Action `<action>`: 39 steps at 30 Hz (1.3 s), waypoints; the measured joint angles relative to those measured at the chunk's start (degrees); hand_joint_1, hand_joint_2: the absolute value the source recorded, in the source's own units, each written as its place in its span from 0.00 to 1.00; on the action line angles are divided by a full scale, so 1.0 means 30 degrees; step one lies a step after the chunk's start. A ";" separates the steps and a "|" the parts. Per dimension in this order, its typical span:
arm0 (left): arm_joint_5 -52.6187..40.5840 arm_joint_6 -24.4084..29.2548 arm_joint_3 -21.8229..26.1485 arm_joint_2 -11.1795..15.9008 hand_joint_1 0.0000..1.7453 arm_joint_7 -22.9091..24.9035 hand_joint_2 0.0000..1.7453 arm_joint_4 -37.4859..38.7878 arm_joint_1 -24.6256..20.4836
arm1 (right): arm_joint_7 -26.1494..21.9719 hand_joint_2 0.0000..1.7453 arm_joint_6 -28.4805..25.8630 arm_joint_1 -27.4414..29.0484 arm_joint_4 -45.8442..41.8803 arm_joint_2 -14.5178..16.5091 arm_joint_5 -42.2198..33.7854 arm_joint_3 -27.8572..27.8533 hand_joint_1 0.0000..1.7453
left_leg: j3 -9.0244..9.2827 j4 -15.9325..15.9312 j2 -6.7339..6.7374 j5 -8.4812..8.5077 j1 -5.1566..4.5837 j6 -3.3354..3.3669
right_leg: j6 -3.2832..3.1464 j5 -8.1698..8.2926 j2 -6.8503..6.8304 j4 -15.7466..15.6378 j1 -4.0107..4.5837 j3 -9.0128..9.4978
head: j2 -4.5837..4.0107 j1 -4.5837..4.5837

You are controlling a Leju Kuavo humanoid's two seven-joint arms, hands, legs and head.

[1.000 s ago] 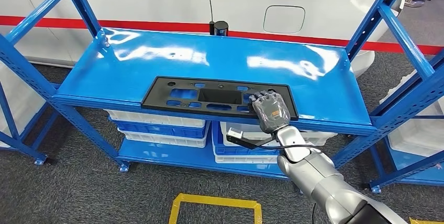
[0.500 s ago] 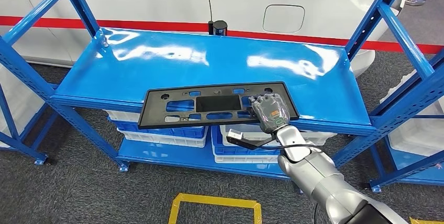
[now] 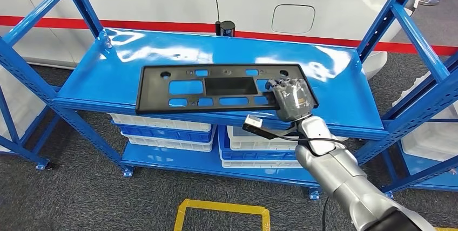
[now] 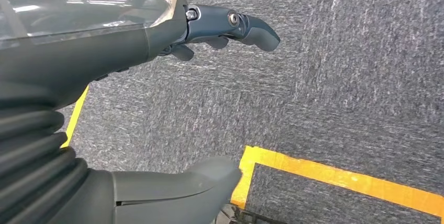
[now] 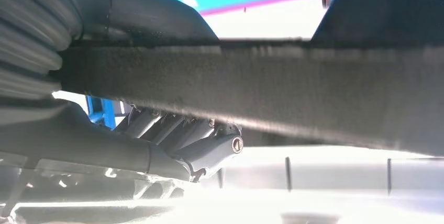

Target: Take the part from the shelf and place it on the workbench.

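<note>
**Operator:** State the current condition of the part and both hands.

**Technician:** The right hand grasps the part, a flat black plate with cut-outs, at its right end. The right wrist view confirms it: the fingers lie along one face of the plate edge with the thumb on the other. The part is raised clear above the blue shelf, roughly level, with its long left portion unsupported. The left hand hangs over the grey floor, fingers apart, holding nothing.

**Operator:** What does the step require?

**Technician:** In my judgement the step is withdrawal from the shelf. Draw the part toward the near side along a straight path and keep it level. Because the grip sits at one end, the free left end is likely to sag or swing; move slowly and avoid wrist rotation.

**Operator:** Hazards?

**Technician:** The shelf's near edge and the blue uprights on either side. Keep the raised height until the whole plate has passed the near edge. Keep grip pressure constant, since the thin plate may pivot between the fingers.

**Operator:** Destination?

**Technician:** The bench cannot be located from these views.
</note>
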 joint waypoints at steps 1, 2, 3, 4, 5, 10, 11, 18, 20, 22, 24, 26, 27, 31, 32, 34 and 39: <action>-0.0191 0.0000 0.0182 0.0004 0.00 -0.0109 1.00 0.0036 -0.0001 | -0.0175 1.00 0.0027 0.0000 -0.0740 -0.0328 -0.0326 -0.0246 1.00 | -0.0002 0.0000 -0.0008 0.0000 -0.0001 0.0000 | 0.0001 -0.0001 -0.0004 -0.0001 0.0000 0.0000 | 0.0000 0.0000; -0.0386 0.0000 0.0372 0.0005 0.00 -0.0204 1.00 0.0082 -0.0002 | -0.0335 1.00 0.0064 0.0002 -0.1452 -0.0641 -0.0598 -0.0486 1.00 | -0.0004 0.0000 -0.0013 -0.0001 -0.0001 0.0001 | 0.0001 -0.0001 -0.0007 -0.0001 -0.0001 0.0000 | 0.0000 0.0002; -0.0552 0.0000 0.0551 0.0009 0.00 -0.0257 1.00 0.0138 -0.0002 | -0.0479 1.00 0.0097 0.0006 -0.2123 -0.0933 -0.0802 -0.0704 1.00 | -0.0006 0.0000 -0.0014 -0.0003 -0.0002 0.0002 | 0.0002 -0.0002 -0.0009 -0.0002 -0.0001 -0.0001 | 0.0002 0.0003; -0.0658 0.0000 0.0714 0.0013 0.00 -0.0273 1.00 0.0182 -0.0003 | -0.0590 1.00 0.0120 0.0010 -0.2703 -0.1190 -0.0942 -0.0876 1.00 | -0.0006 0.0000 -0.0011 -0.0004 -0.0002 0.0004 | 0.0002 -0.0002 -0.0008 -0.0002 -0.0001 -0.0002 | 0.0002 0.0003; -0.0724 0.0000 0.0854 0.0015 0.00 -0.0279 1.00 0.0219 -0.0004 | -0.0670 1.00 0.0135 0.0019 -0.3219 -0.1419 -0.1039 -0.1013 1.00 | -0.0005 0.0000 -0.0007 -0.0006 -0.0002 0.0005 | 0.0002 -0.0002 -0.0006 -0.0002 -0.0001 -0.0004 | 0.0003 0.0002; -0.0904 0.0000 0.1286 0.0020 0.00 -0.0310 1.00 0.0330 -0.0010 | -0.0812 1.00 0.0150 0.0162 -0.4835 -0.2115 -0.1175 -0.1374 1.00 | -0.0004 0.0000 -0.0007 -0.0008 0.0009 0.0006 | 0.0003 -0.0003 -0.0008 -0.0004 -0.0001 -0.0015 | 0.0007 0.0000; -0.1082 0.0000 0.1392 0.0018 0.00 -0.0330 1.00 0.0355 -0.0010 | -0.0854 1.00 0.0153 0.0211 -0.5077 -0.2208 -0.1235 -0.1406 1.00 | -0.0004 0.0000 -0.0008 -0.0008 0.0012 0.0006 | 0.0003 -0.0004 -0.0008 -0.0003 -0.0001 -0.0016 | 0.0005 0.0000; -0.3008 0.0000 0.2784 -0.0102 0.00 0.0651 1.00 0.0323 0.0024 | -0.1119 1.00 0.0200 0.0727 -0.6695 -0.2848 -0.1713 -0.1525 1.00 | -0.0006 -0.0001 -0.0006 -0.0008 0.0014 0.0006 | 0.0003 -0.0004 -0.0007 0.0001 0.0002 -0.0013 | 0.0002 0.0002; -0.3192 0.0000 0.3117 -0.0162 0.00 0.1328 1.00 0.0246 0.0051 | -0.1153 1.00 0.0208 0.0859 -0.7112 -0.2988 -0.1815 -0.1549 1.00 | -0.0009 -0.0001 -0.0006 -0.0008 0.0012 0.0006 | 0.0003 -0.0004 -0.0006 0.0001 0.0003 -0.0012 | 0.0002 0.0002; -0.3334 0.0000 0.3403 -0.0189 0.00 0.1933 1.00 0.0215 0.0061 | -0.1195 1.00 0.0237 0.0922 -0.7438 -0.3088 -0.1964 -0.1580 1.00 | -0.0013 -0.0001 -0.0007 -0.0008 0.0009 0.0006 | 0.0004 -0.0005 -0.0006 0.0000 0.0003 -0.0013 | 0.0003 0.0000; -0.3492 0.0000 0.3728 -0.0202 0.00 0.2439 1.00 0.0208 0.0062 | -0.1246 1.00 0.0261 0.0931 -0.7660 -0.3153 -0.2145 -0.1601 1.00 | -0.0014 -0.0001 -0.0009 -0.0008 0.0007 0.0006 | 0.0013 -0.0010 -0.0007 0.0000 0.0003 -0.0011 | 0.0003 0.0000; -0.3576 0.0000 0.4012 -0.0226 0.00 0.2840 1.00 0.0200 0.0065 | -0.1290 1.00 0.0264 0.0930 -0.7773 -0.3190 -0.2274 -0.1610 1.00 | -0.0014 -0.0001 -0.0010 -0.0008 0.0006 0.0006 | 0.0033 -0.0022 -0.0007 0.0000 0.0002 -0.0006 | 0.0005 0.0000; -0.3621 0.0000 0.4133 -0.0242 0.00 0.2987 1.00 0.0193 0.0069 | -0.1301 1.00 0.0270 0.0930 -0.7802 -0.3202 -0.2318 -0.1612 1.00 | -0.0013 -0.0001 -0.0011 -0.0008 0.0005 0.0006 | 0.0042 -0.0026 -0.0007 0.0000 0.0002 -0.0004 | 0.0004 0.0000; -0.3712 -0.0329 0.4527 -0.0341 0.00 0.3392 1.00 0.0074 0.0106 | -0.1302 1.00 0.0295 0.0939 -0.7922 -0.3297 -0.2432 -0.1616 1.00 | -0.0011 0.0000 -0.0020 -0.0007 0.0004 0.0007 | 0.0047 -0.0028 -0.0009 -0.0001 0.0001 -0.0003 | 0.0004 0.0000; -0.3652 -0.0565 0.4629 -0.0364 0.00 0.3501 1.00 0.0026 0.0116 | -0.1301 1.00 0.0297 0.0954 -0.7982 -0.3363 -0.2463 -0.1620 1.00 | -0.0013 0.0003 -0.0021 -0.0009 0.0000 0.0007 | 0.0048 -0.0029 -0.0009 -0.0003 -0.0001 -0.0002 | 0.0005 0.0000; -0.3496 -0.1034 0.4814 -0.0408 0.00 0.3756 1.00 -0.0060 0.0139 | -0.1295 1.00 0.0304 0.1024 -0.8119 -0.3514 -0.2521 -0.1627 1.00 | -0.0014 0.0008 -0.0022 -0.0018 -0.0010 0.0018 | 0.0052 -0.0030 -0.0009 -0.0009 -0.0007 0.0002 | 0.0005 -0.0002; -0.3321 -0.1552 0.5100 -0.0428 0.00 0.4018 1.00 -0.0226 0.0192 | -0.1195 1.00 0.0250 0.1385 -0.8248 -0.3636 -0.2393 -0.1634 1.00 | -0.0016 0.0021 -0.0020 -0.0065 -0.0047 0.0088 | 0.0070 -0.0033 -0.0011 -0.0016 -0.0049 0.0009 | 0.0005 -0.0002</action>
